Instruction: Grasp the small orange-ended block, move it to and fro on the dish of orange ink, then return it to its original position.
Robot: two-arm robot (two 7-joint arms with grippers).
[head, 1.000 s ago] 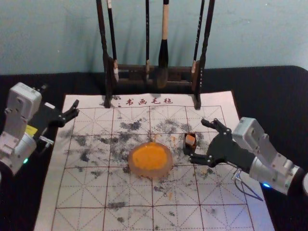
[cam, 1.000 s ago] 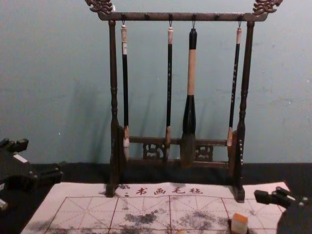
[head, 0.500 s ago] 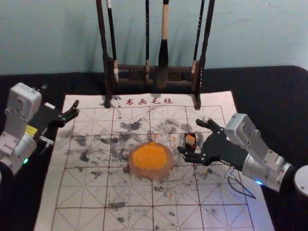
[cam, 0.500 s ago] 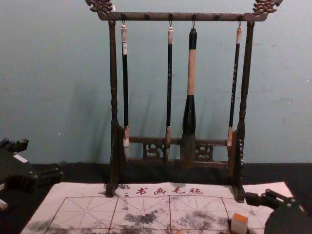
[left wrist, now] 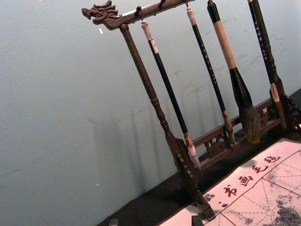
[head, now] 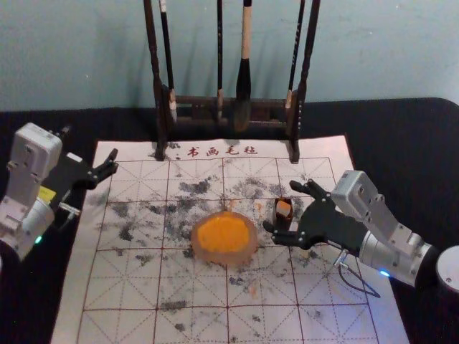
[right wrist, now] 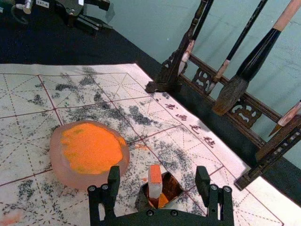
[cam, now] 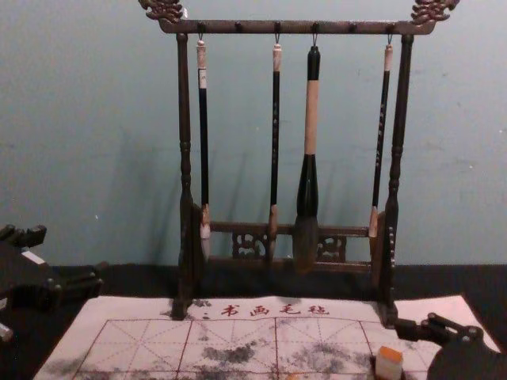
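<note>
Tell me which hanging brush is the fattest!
The third brush from the left in the chest view. It's thick, while the other three brushes are skinny.

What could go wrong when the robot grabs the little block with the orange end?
The right gripper is open around the block, which stands in a small dark box. Closing low, it might pinch the box too and tip it.

One fingertip is close to the dish of orange ink, so a sideways bump could spill ink onto the mat.
</note>
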